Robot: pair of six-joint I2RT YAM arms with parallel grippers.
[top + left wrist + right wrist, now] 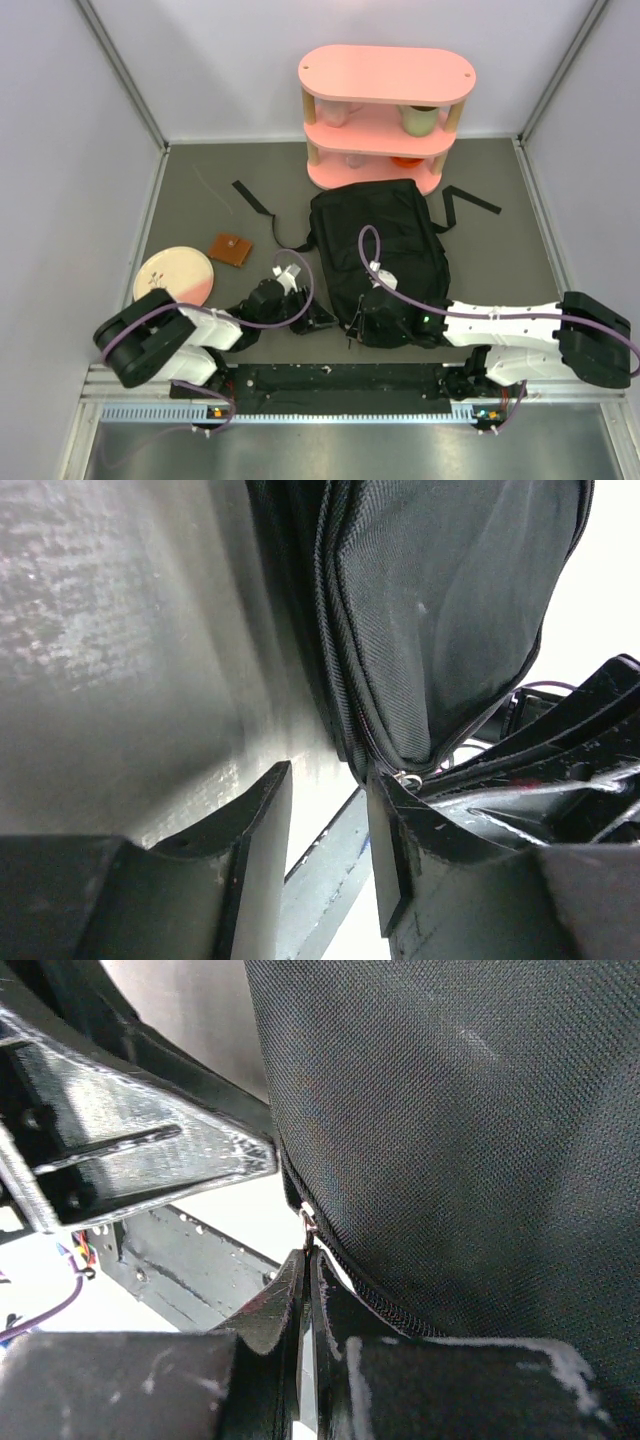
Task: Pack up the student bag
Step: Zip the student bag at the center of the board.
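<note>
The student bag (385, 240) is a black fabric backpack lying flat in the middle of the table, its straps spread to both sides. My left gripper (322, 320) is open at the bag's near left corner; in the left wrist view (328, 790) nothing lies between its fingers, and the bag's zipper seam (345, 660) runs just above them. My right gripper (358, 322) is at the bag's near edge. In the right wrist view (307, 1258) it is shut on the small metal zipper pull (308, 1222) at the bag's (470, 1130) edge.
A pink three-tier shelf (385, 110) with cups stands behind the bag. A pink and cream plate (173, 277) and a brown square wallet (231, 249) lie at the left. Loose straps (252, 197) (470, 203) trail on the table.
</note>
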